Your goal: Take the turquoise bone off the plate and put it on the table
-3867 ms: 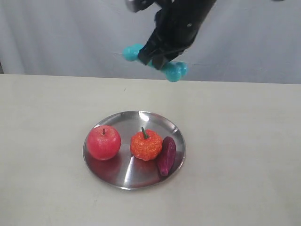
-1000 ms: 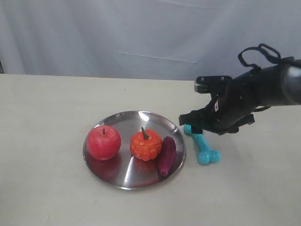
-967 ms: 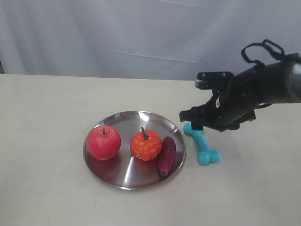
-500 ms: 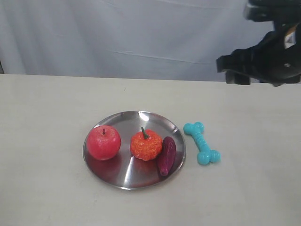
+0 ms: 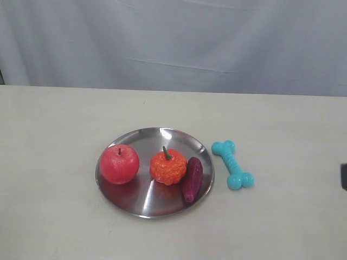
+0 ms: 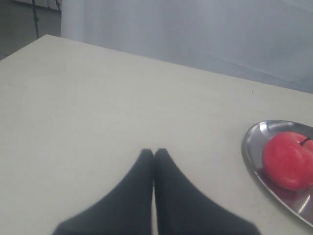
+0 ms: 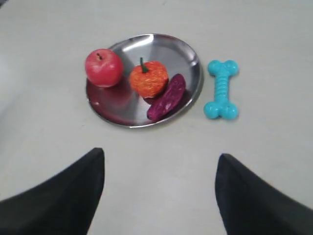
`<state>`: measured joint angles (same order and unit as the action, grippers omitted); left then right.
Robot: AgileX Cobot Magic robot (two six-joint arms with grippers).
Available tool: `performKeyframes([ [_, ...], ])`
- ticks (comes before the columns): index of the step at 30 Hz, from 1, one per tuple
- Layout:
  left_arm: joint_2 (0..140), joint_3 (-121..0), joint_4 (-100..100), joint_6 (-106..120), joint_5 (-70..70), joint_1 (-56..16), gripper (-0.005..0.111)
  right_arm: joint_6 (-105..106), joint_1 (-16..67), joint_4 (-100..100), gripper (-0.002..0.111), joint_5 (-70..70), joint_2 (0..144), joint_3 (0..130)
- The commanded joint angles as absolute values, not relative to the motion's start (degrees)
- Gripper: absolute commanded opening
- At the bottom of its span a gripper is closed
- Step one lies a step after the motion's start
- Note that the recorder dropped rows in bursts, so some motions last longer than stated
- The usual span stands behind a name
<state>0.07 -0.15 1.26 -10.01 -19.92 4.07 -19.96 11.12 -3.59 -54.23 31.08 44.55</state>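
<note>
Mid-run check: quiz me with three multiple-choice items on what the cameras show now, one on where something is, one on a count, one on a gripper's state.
1. Where is the turquoise bone relative to the plate?
A. in its middle
B. on the table beside it
C. leaning upright on its rim

2. How many things lie on the plate?
A. one
B. two
C. three

3. What state is the right gripper in?
A. open, holding nothing
B. shut on the bone
C. shut on nothing

Answers:
1 B: the bone lies flat on bare table just off the rim.
2 C: a red apple, an orange pumpkin and a purple vegetable sit on it.
3 A: the right wrist view shows its jaws wide apart with only table between them.
</note>
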Motion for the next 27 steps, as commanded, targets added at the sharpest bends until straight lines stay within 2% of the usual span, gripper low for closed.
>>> performKeyframes([
  [1,0.00,0.00,1.23,-10.12,-19.62,3.74,0.000,-19.86,12.21,-3.89,0.051,-50.14,20.26,38.40],
  [8,0.00,0.00,1.23,-10.12,-19.62,3.74,0.000,-19.74,12.21,-6.34,-0.001,-45.44,12.59,34.60],
  [27,0.00,0.00,1.23,-10.12,-19.62,3.74,0.000,-19.74,12.21,-6.12,0.000,-42.63,11.69,34.60],
])
